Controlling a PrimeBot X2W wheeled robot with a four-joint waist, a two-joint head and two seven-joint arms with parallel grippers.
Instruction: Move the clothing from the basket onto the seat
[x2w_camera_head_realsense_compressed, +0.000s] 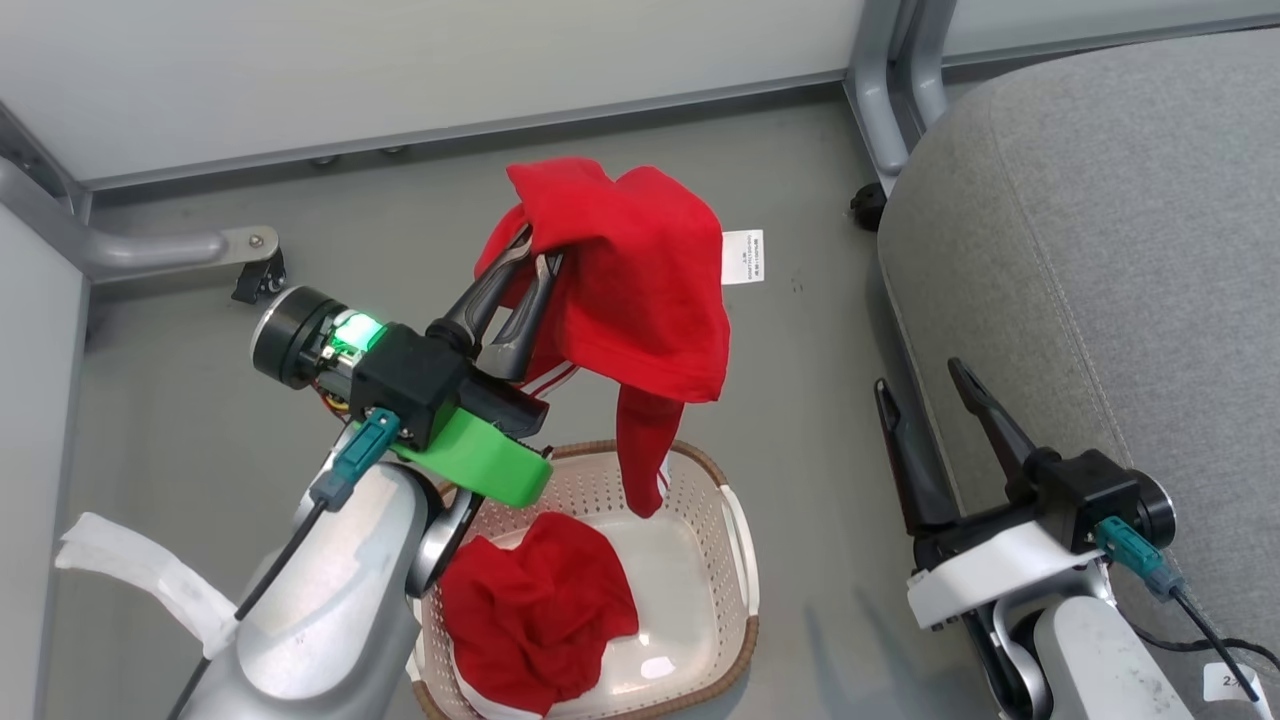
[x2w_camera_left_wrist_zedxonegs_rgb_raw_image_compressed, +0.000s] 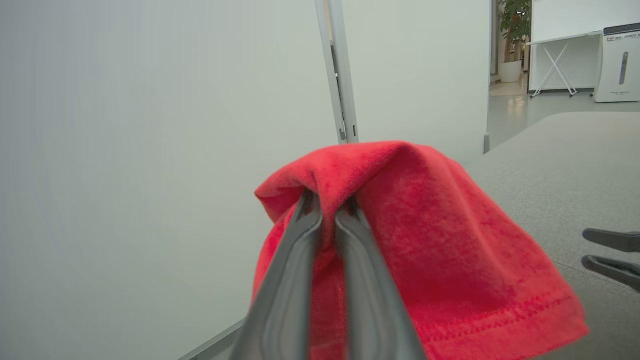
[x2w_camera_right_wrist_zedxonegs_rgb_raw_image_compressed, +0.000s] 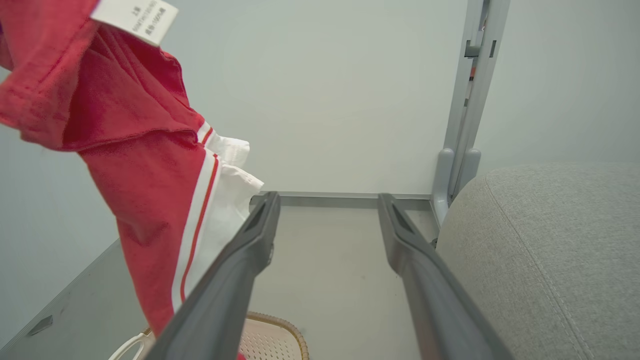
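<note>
Left hand (x2w_camera_head_realsense_compressed: 537, 252) clamps striped red garment (x2w_camera_head_realsense_compressed: 640, 290) above basket (x2w_camera_head_realsense_compressed: 600, 490); white tag (x2w_camera_head_realsense_compressed: 743, 257) print illegible. Right hand (x2w_camera_head_realsense_compressed: 918, 377) open beside seat (x2w_camera_head_realsense_compressed: 1100, 250).

Bare floor (x2w_camera_head_realsense_compressed: 830, 480) between basket (x2w_camera_head_realsense_compressed: 692, 458) and seat (x2w_camera_head_realsense_compressed: 1100, 250): open lane. Right gripper (x2w_camera_head_realsense_compressed: 918, 375) stands beside seat edge. Lifted garment (x2w_camera_head_realsense_compressed: 640, 280) hangs above basket's far side.

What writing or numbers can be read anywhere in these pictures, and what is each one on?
"bc": white machine in the far room; the smaller print beside it is unreadable.
"2", rest unclear: small sticker, lower right of the head view.
White tag on the hanging red garment: print too blurred.
</note>
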